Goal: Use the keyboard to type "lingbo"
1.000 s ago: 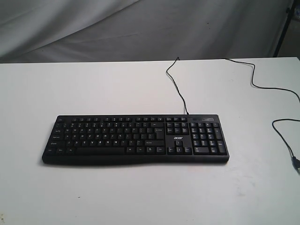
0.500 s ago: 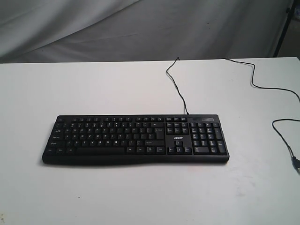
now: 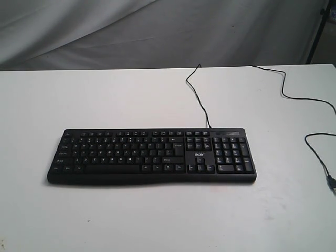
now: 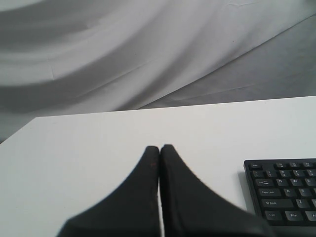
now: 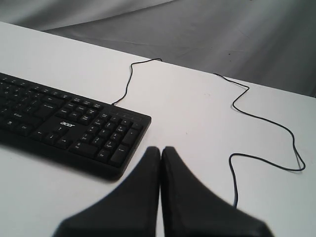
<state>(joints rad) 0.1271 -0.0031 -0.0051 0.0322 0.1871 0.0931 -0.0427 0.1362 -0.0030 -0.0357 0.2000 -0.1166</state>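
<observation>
The black keyboard (image 3: 152, 156) with white legends and an "acer" logo lies flat on the white table (image 3: 157, 100), number pad to the right. Neither gripper shows in the exterior view. In the left wrist view my left gripper (image 4: 160, 147) is shut and empty, off the keyboard's left end (image 4: 286, 192). My right gripper (image 5: 161, 148), seen in the right wrist view, is also shut with nothing in it, just off the number-pad corner of the keyboard (image 5: 74, 126).
The keyboard's thin black cable (image 3: 197, 92) runs from its back edge toward the far table edge. A second black cable (image 3: 315, 136) loops along the table's right side. Grey cloth (image 3: 157, 31) hangs behind the table.
</observation>
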